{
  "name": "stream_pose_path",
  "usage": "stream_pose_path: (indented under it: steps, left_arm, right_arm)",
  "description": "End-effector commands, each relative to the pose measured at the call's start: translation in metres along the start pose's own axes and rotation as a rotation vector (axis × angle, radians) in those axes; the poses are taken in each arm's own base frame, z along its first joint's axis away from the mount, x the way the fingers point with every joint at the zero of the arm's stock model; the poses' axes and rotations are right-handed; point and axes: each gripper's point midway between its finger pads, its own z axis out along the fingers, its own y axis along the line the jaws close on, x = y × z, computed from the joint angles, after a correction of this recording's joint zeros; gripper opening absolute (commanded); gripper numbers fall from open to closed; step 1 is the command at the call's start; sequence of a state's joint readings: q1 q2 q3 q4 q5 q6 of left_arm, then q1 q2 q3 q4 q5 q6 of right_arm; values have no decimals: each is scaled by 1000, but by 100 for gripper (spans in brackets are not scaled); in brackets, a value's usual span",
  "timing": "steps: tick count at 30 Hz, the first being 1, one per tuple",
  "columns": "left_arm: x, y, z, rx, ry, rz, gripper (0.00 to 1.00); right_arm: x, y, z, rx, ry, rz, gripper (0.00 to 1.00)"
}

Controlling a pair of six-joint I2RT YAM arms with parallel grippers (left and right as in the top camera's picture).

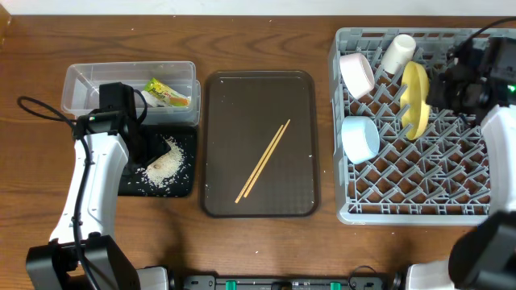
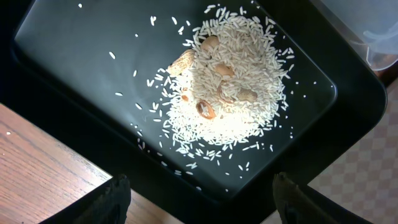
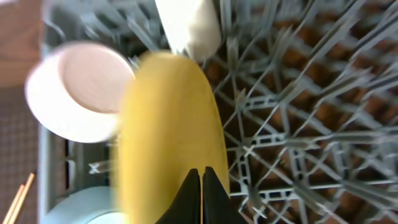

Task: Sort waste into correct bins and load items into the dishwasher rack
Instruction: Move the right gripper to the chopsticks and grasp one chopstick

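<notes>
Looking down, we see the dishwasher rack (image 1: 419, 193) at the right of the table (image 1: 258, 32). The yellow plate (image 1: 415, 98) stands on edge among its pegs. Its long axis runs from far to near and its faces look left and right. Left of it lie the white bowl (image 1: 357, 74) and, nearer, the light blue bowl (image 1: 359, 138), both tipped on their sides. The white cup (image 1: 397, 52) leans at the far side of the rack.

Our right gripper (image 3: 201, 183) is pinched together with nothing between its tips, just in front of the plate's yellow surface; we cannot tell whether it touches.

The chopsticks (image 1: 263, 161) lie side by side on the brown tray (image 1: 218, 97), slanting from near left to far right.

At the left, the snack wrapper (image 1: 168, 93) rests in the right end of the clear tub (image 1: 89, 80), its length angled from far left to near right. The rice scraps (image 2: 227, 81) sit heaped in the black tray (image 2: 74, 56), and our left gripper (image 2: 202, 205) hangs above them, spread wide and empty.
</notes>
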State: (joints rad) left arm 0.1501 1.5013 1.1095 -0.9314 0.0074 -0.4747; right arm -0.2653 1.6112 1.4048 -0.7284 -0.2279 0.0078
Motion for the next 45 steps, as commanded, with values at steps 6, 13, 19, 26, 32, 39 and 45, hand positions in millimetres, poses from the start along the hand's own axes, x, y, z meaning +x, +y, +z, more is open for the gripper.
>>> stream_pose_path:
  steps: [6, 13, 19, 26, 32, 39, 45]
  left_arm:
    - [-5, 2, -7, -3, -28, -14, 76]
    - [-4, 3, -7, -6, -28, -14, 76]
    - [-4, 3, -7, -6, -28, -14, 76]
    - [-4, 3, -7, -6, -29, -15, 76]
    - [-4, 3, -6, -7, -26, -14, 76]
    - [-4, 3, -6, -7, -26, -14, 76]
    - [-4, 3, -6, -7, -26, -14, 76]
  right_arm:
    - [-13, 59, -59, -65, -123, -138, 9]
    - [32, 148, -41, -211, 16, -308, 27]
    - [91, 229, -13, -315, 182, -361, 36]
    - [159, 264, 37, -252, 396, -255, 40]
    - [198, 284, 78, -184, 451, -210, 40]
    - [229, 328, 105, -234, 408, -309, 42]
    - [282, 331, 107, -214, 535, -381, 41]
